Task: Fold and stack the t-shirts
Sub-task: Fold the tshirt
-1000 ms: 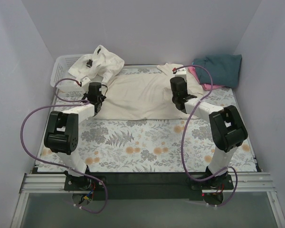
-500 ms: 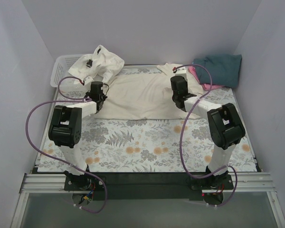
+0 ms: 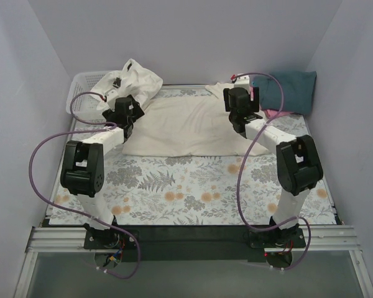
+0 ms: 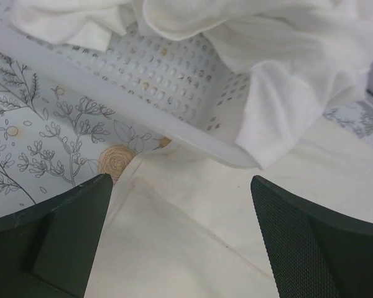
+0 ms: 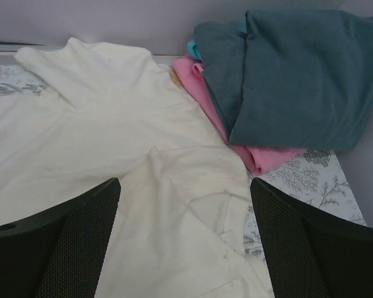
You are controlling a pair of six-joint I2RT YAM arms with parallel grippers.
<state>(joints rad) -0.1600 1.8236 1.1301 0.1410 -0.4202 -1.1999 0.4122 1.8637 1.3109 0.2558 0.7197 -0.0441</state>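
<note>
Cream tee [image 3: 193,127] soft matt cloth; basket [image 3: 79,87] smooth perf. plastic.

Claw [image 5: 185,186] spread wide over cream tee [image 5: 99,124], teal tee [image 5: 298,74] atop pink tee [image 5: 205,99]

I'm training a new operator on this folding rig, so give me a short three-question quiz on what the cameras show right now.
1. True or false: the teal t-shirt lies on top of the pink t-shirt.
2. What spills out of the white basket? A) a crumpled cream t-shirt B) a blue towel C) a pair of socks
3. Fill in: the left hand and the right hand both have their jaws ___.
Key: 1 true; 2 A; 3 open.
</note>
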